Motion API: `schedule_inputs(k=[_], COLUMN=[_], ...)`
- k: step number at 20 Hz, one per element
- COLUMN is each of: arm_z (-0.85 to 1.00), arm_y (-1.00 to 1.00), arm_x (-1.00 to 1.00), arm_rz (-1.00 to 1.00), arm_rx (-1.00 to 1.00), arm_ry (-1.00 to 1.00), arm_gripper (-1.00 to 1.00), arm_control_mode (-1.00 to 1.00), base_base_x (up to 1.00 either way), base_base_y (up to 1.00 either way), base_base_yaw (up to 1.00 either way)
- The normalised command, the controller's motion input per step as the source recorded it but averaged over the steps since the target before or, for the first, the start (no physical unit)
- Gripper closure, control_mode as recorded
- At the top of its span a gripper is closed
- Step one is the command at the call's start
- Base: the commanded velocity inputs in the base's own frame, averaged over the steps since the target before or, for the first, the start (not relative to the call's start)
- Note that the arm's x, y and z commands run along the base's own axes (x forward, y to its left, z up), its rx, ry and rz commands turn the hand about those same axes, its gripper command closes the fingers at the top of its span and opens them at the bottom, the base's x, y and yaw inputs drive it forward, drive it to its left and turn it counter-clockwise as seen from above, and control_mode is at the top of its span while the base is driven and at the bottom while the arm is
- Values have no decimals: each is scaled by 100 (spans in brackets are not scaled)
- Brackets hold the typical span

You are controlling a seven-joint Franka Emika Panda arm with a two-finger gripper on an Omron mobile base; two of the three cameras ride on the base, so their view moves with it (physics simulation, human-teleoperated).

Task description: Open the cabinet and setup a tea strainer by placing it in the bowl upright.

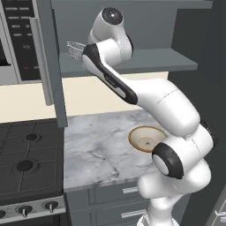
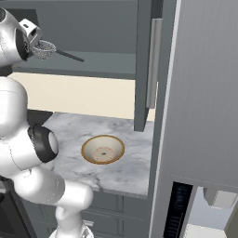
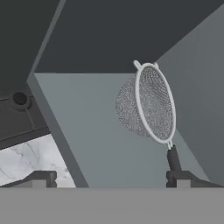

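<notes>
Cabinet (image 2: 144, 69) open. Gripper (image 3: 111, 181) spread wide, empty, at tea strainer (image 3: 151, 105) on shelf (image 1: 150, 62). Grasp, upright placement in bowl (image 2: 102, 149) left.

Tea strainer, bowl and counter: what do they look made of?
Tea strainer: fine silvery wire mesh in a pale metal-looking rim, with a dark matte handle, possibly plastic. Bowl: brown wood-like rim, pale beige matte inside. Counter: marble-like, white-grey with darker veins. All rendered, so only apparent.
</notes>
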Motion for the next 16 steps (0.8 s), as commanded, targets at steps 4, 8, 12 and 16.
schedule_inputs(k=[4,8,12,16], arm_z=[-12,-7,0,0], arm_y=[1,3,9,6], arm_x=[38,36,26,20], arm_rz=[0,0,0,-4], arm_rx=[0,0,0,-4], arm_ry=[0,1,5,15], arm_gripper=[-100,-100,-100,-100], arm_control_mode=[-100,-100,-100,-100], base_base_x=[0,0,0,0], base_base_y=[0,0,0,0], base_base_yaw=[0,0,0,0])
